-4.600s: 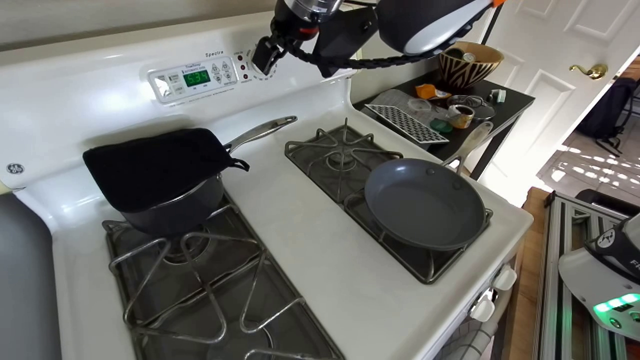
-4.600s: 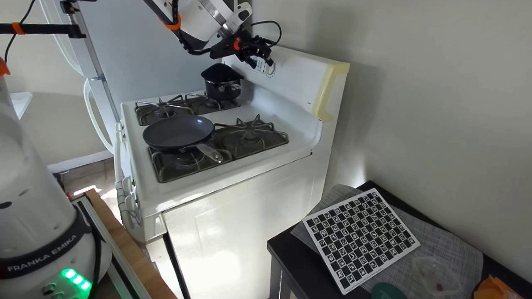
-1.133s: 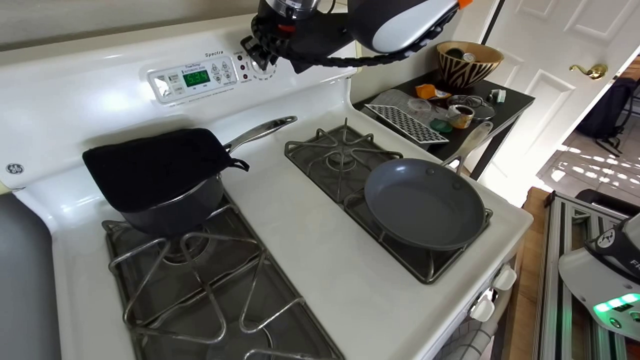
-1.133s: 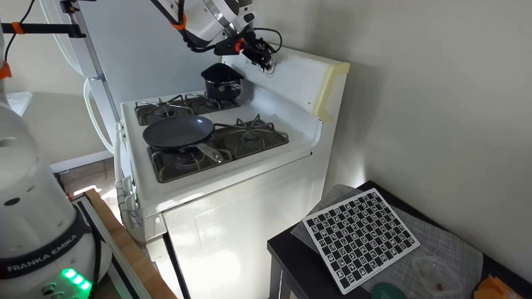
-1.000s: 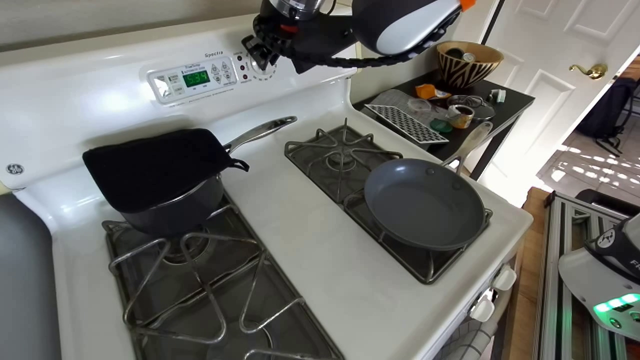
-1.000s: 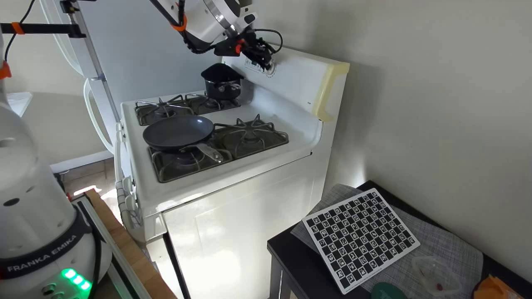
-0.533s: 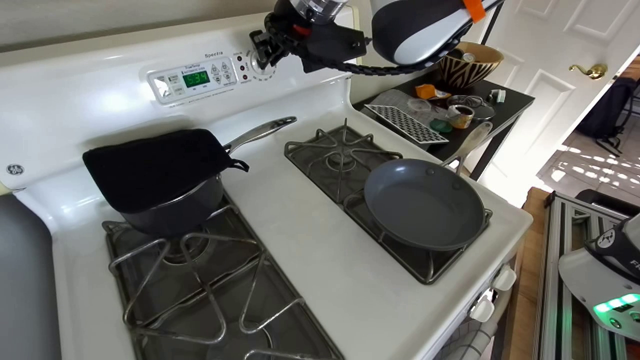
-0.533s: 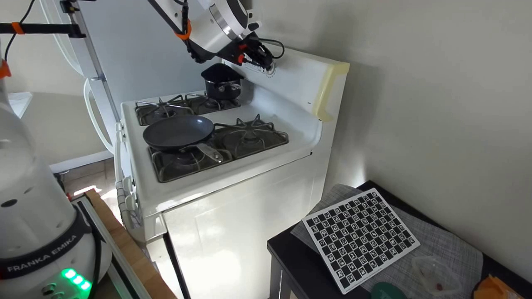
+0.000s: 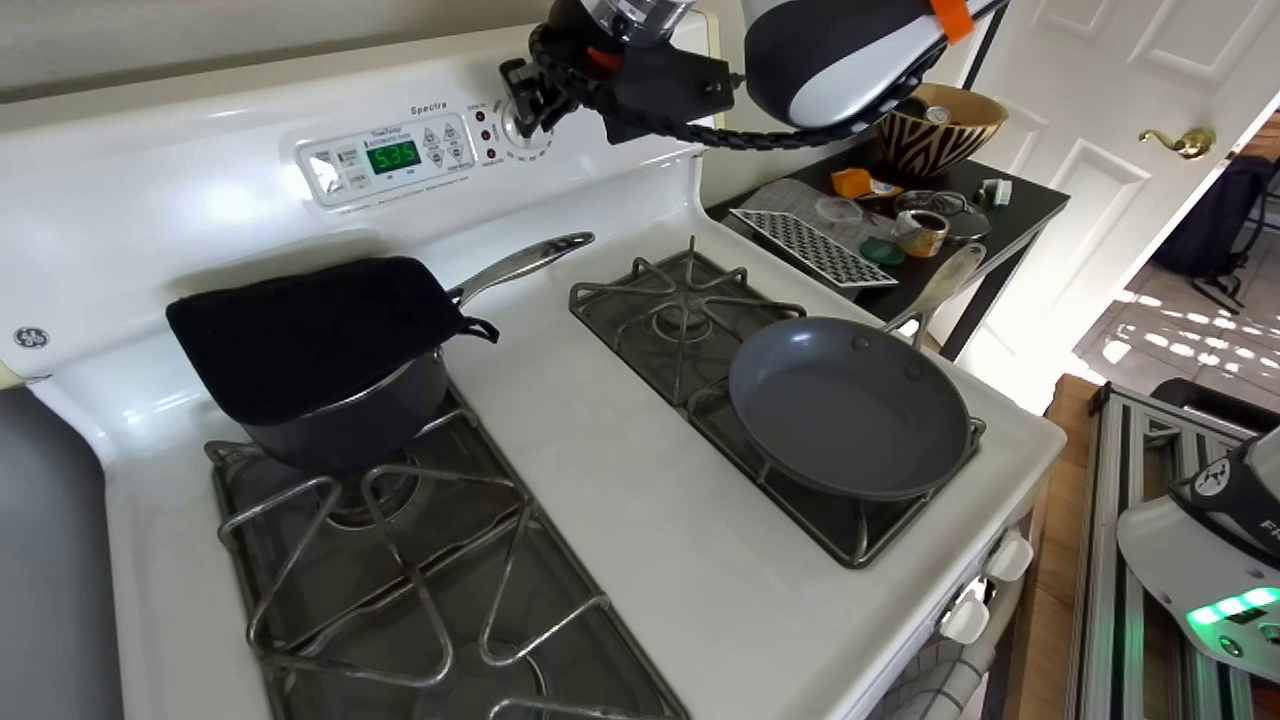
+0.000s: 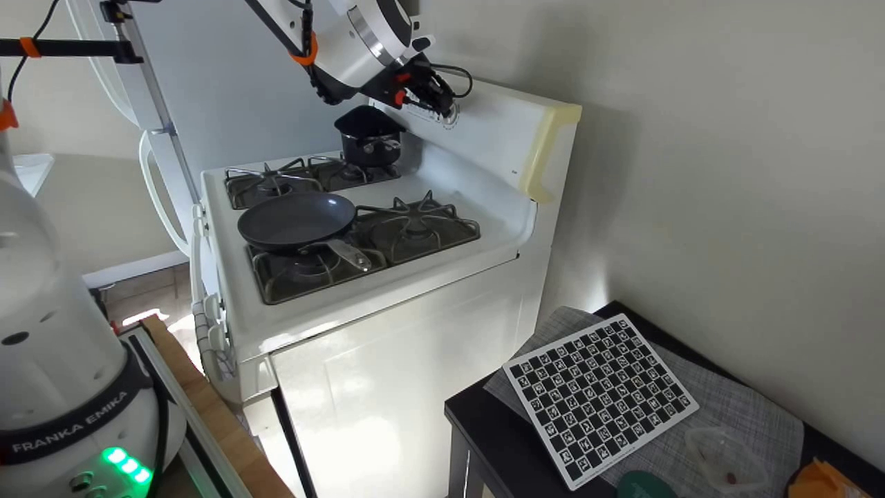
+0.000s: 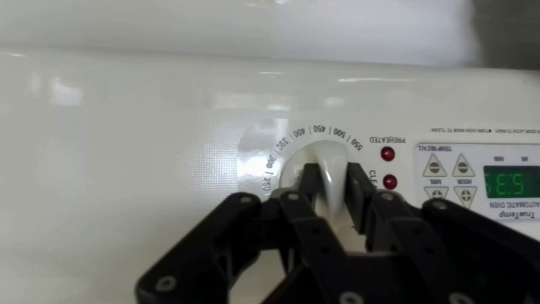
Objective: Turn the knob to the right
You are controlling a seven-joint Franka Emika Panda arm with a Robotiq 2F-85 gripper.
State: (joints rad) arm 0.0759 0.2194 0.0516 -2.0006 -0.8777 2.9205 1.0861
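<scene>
Knob (image 11: 334, 177) and gripper (image 11: 333, 171) meet on the white back panel (image 11: 126, 139) of the stove (image 9: 590, 430); read left to right in the wrist view, an arc of upside-down temperature numbers (image 11: 299, 133) comes first, running from 250 round to 550. Next is the knob's round base (image 11: 292, 169), partly covered, and across it a raised, glossy, slightly leaning ridge (image 11: 332, 158) with the dark fingers (image 11: 311, 181) set narrow, one to each side; they appear to hold it, though how firmly I cannot tell. That ridge is the place to take hold, since the base looks too shallow to pinch. Fixed to the panel, the knob should ask for no lifting; I expect hard, rigid plastic, smooth enough to slip under a light squeeze, and perhaps some stiffness as the turn begins. Twisting about its own axis, without tugging outward or sideways, would strain it least. Farther right sit the red indicator lights (image 11: 389, 182), and beyond them the green display (image 11: 511, 182), cut by the view's edge.
</scene>
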